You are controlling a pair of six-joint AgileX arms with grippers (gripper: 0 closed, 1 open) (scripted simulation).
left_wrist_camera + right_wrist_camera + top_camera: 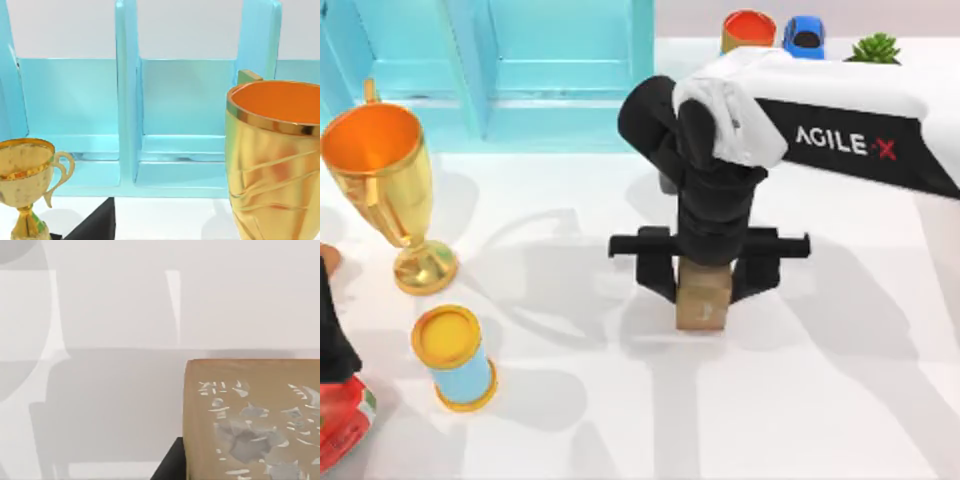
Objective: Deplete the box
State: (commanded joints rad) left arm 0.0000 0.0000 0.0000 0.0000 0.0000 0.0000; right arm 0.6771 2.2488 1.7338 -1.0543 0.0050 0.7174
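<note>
A tan cardboard box (703, 302) stands on the white table near the middle. My right gripper (706, 272) points straight down over it, with one black finger against each side of the box. The right wrist view shows the box's patterned face (255, 425) close up, and a dark fingertip (170, 462) touches its edge. My left arm (332, 335) stays parked at the table's left edge. A dark part of its gripper (95, 226) shows in the left wrist view.
A tall gold trophy (382, 185) and a blue can with a yellow lid (455, 358) stand at the left, a red object (340, 420) in the front-left corner. A cyan shelf (500, 70) lines the back. An orange can (748, 30), blue toy car (805, 36) and plant (875, 47) are back right.
</note>
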